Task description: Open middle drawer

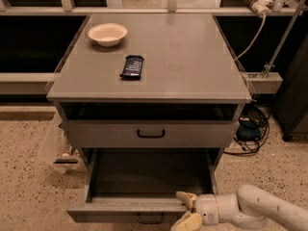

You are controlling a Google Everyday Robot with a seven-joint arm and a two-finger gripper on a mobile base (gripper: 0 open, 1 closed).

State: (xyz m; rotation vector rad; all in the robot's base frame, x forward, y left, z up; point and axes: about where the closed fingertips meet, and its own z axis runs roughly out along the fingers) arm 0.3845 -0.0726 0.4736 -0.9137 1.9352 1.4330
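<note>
The middle drawer [120, 210] is pulled far out below the taller-fronted top drawer [106, 134]. Its inside is empty, and its low grey front with a small black loop handle [150, 220] lies at the frame's bottom edge. My gripper [186, 210] comes in from the bottom right on a white arm [260, 208]. It is open at the right part of the drawer's front. One yellowish fingertip [184, 197] is over the front's top edge and the other [188, 222] is in front of the panel. The lowest drawer is out of view.
On the cabinet top [192, 57] are a white bowl [107, 34] and a dark wrapped bar [132, 66]. A clear plastic bin [57, 150] stands on the floor at the cabinet's left. Cables [250, 129] lie at its right, and a dark cabinet [296, 105] stands far right.
</note>
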